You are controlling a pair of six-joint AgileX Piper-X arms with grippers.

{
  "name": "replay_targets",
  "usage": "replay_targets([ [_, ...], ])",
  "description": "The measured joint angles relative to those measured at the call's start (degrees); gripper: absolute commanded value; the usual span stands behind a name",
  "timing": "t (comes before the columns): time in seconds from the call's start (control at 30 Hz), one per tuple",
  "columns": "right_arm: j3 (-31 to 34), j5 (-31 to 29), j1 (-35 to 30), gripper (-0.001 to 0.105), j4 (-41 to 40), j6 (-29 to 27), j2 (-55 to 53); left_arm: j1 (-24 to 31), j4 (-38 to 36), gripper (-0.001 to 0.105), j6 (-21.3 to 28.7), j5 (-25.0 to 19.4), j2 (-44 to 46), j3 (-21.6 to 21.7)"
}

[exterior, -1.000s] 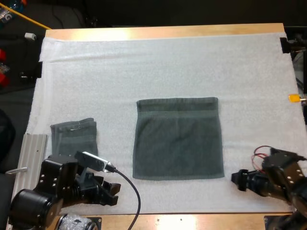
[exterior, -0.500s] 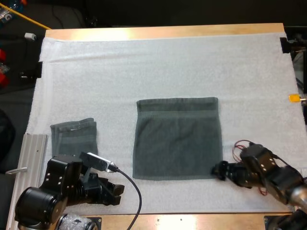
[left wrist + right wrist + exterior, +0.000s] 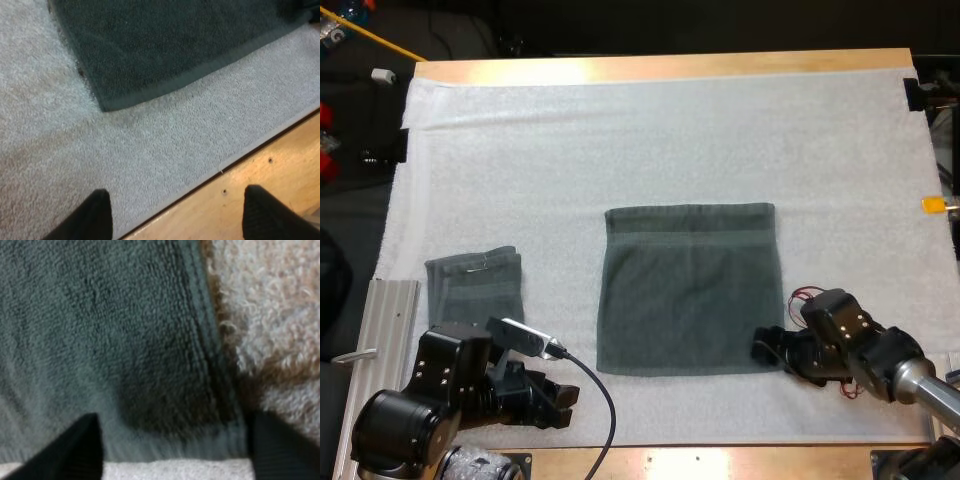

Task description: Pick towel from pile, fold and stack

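At mat's left side, folded towel, squared up, likely the stack to build on. Next, left gripper, high over the white mat just off the near-left corner of the spread towel. Its fingers are apart and hold nothing; the corner lies ahead of them, not between. Spread towel lies flat mid-mat, edges straight. The right gripper is at the near-right corner, fingers wide apart, hem in the gap, nothing pinched.

Step looks like: take both near corners for the first fold. To do it well, the left should advance until the corner sits between its fingers. Both then go low and pinch hem only, not mat pile. Close together, lift level, and lay near edge onto far edge, hems matched.
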State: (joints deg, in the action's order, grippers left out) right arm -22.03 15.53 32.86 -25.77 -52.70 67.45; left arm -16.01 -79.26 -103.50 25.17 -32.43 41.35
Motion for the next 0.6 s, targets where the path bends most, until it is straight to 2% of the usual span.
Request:
replay_targets([
  [0.07,0.00,-0.02,0.00,0.042,0.27,0.44,0.31,0.00,0.00,0.054,0.00,0.00,0.00,0.00],
  [0.27,0.00,0.07,0.00,0.040,0.69,1.06,0.74,0.00,0.00,0.054,0.00,0.00,0.00,0.00],
  [0.4,0.11,-0.47,0.00,0.020,0.69,1.06,0.74,0.00,0.00,0.054,0.00,0.00,0.00,0.00],
  [0.47,0.11,-0.82,0.00,0.005,0.69,1.06,0.74,0.00,0.09,0.054,0.00,0.00,0.00,0.00],
  [0.53,0.27,-1.11,0.00,0.000,0.69,1.06,0.74,0.00,0.32,0.054,0.00,0.00,0.00,0.00],
  [0.6,0.29,-1.60,0.00,0.000,0.69,1.06,0.74,0.00,0.65,0.054,0.00,0.00,0.00,0.00],
])
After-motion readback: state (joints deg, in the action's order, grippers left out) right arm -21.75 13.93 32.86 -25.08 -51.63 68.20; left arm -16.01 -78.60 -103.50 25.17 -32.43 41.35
